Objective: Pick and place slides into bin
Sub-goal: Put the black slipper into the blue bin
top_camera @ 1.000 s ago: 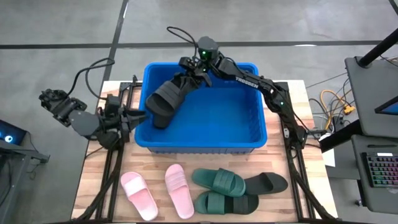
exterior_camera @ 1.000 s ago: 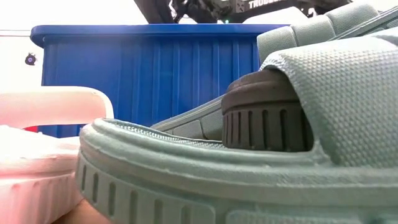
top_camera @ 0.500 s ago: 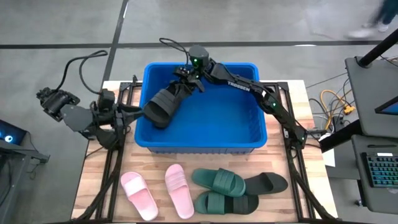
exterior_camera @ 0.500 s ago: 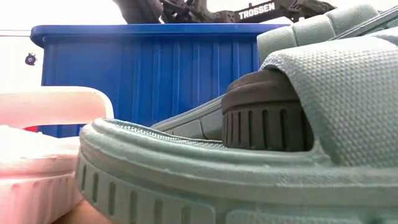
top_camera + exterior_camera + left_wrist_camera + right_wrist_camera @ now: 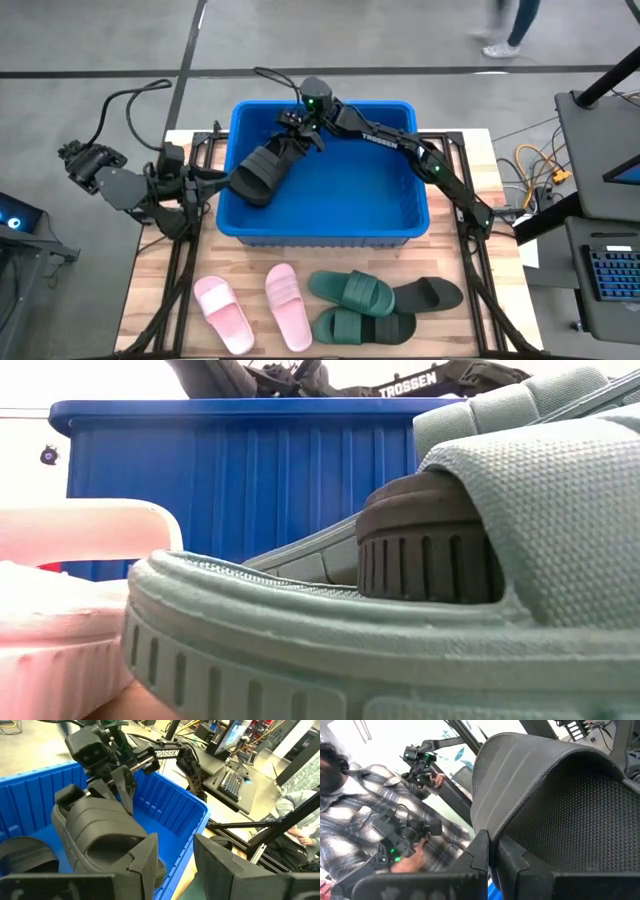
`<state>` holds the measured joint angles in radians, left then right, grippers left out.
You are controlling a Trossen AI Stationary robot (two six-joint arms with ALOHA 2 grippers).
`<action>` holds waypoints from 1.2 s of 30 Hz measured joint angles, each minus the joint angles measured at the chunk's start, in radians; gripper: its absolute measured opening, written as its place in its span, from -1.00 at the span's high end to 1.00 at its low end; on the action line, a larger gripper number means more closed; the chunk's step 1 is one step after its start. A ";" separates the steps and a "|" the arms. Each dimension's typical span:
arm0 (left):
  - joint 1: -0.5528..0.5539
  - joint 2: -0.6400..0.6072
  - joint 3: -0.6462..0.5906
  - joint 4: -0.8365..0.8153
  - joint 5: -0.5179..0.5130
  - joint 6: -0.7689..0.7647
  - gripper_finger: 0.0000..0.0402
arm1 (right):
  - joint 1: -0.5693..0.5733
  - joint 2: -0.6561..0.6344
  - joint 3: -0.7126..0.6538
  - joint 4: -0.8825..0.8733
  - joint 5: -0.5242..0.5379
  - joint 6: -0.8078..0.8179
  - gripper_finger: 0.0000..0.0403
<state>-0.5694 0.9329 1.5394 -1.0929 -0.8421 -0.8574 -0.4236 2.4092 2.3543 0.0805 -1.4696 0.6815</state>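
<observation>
Black slide [image 5: 258, 172] hangs over the bin [image 5: 420, 225], at its left-wall end, long axis slanting from the far wall down toward that wall. Right gripper [image 5: 296, 133] has its fingers pinched tight on the strap, so release is nearly straight down. Left gripper [image 5: 212, 183] waits just outside the left wall, fingers narrowly parted, holding nothing. Bin floor under the slide is hidden.
</observation>
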 joint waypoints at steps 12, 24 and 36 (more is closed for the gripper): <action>0.000 0.002 0.001 0.003 0.001 0.000 0.46 | 0.003 0.000 0.001 0.066 0.031 0.006 0.96; 0.000 0.005 0.001 0.003 0.001 0.000 0.46 | 0.006 -0.001 0.001 0.067 0.086 -0.001 0.96; 0.000 0.008 0.000 -0.001 0.011 0.002 0.46 | -0.002 -0.002 0.002 0.058 0.085 0.040 0.96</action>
<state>-0.5694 0.9409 1.5390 -1.0937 -0.8310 -0.8555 -0.4256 2.4077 2.3558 0.1390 -1.3841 0.7220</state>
